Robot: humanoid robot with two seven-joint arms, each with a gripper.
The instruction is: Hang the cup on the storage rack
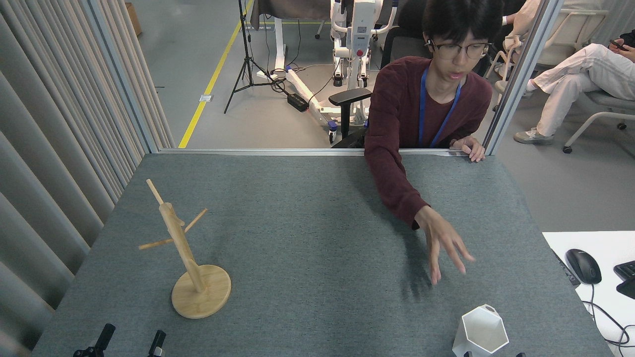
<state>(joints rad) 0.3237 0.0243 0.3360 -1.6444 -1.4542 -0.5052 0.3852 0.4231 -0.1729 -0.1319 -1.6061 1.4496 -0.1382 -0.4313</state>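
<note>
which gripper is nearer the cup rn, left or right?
Right. Right gripper barely shows at the bottom edge, right under the cup. Left gripper sits at bottom left, below the storage rack, far across the table from the cup.

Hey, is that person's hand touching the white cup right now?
Apart. In the head view the person's hand hovers over the table with bare grey mat between its fingertips and the cup, which stands alone near the front edge.
</note>
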